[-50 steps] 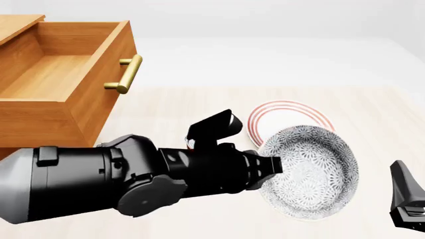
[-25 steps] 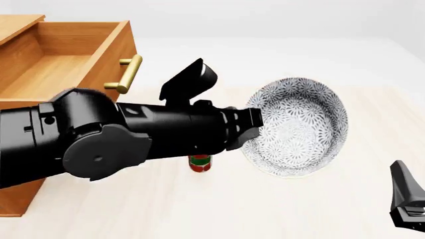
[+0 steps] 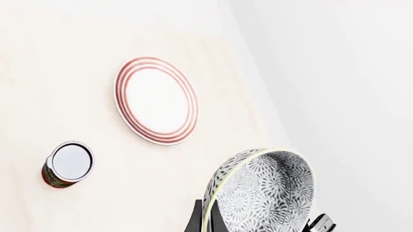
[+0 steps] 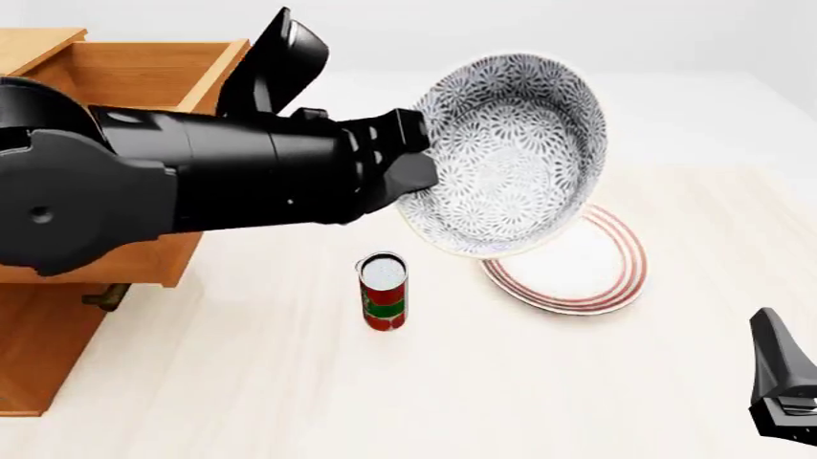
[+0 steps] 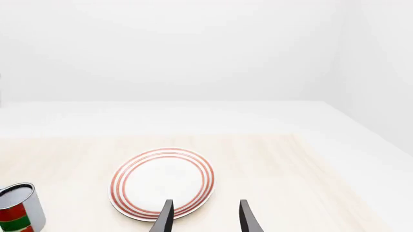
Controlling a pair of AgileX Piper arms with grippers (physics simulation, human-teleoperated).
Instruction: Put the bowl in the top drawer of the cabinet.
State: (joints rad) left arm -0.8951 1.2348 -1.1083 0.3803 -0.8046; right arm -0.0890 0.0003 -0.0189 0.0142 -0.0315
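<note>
The blue-grey patterned bowl [image 4: 511, 143] hangs tilted on its side in the air, right of the open top drawer [image 4: 141, 81]. My left gripper [image 4: 415, 172] is shut on the bowl's rim. In the left wrist view the bowl [image 3: 268, 191] shows in the lower right part of the picture, with a finger [image 3: 195, 224] against its outside. The cabinet [image 4: 38, 354] stands at the far left, and my left arm hides the drawer's handle. My right gripper [image 4: 782, 387] rests low at the near right, open and holding nothing [image 5: 205, 218].
A red-ringed white plate [image 4: 575, 263] lies on the table under and behind the bowl. A red and green can [image 4: 383, 292] stands upright to the plate's left. A small brass handle [image 4: 109, 295] of the lower drawer shows below the top drawer.
My left arm has lifted the bowl off the table and carried it up and left toward the drawer. The plate and the can now show beneath it. The right gripper has not moved.
</note>
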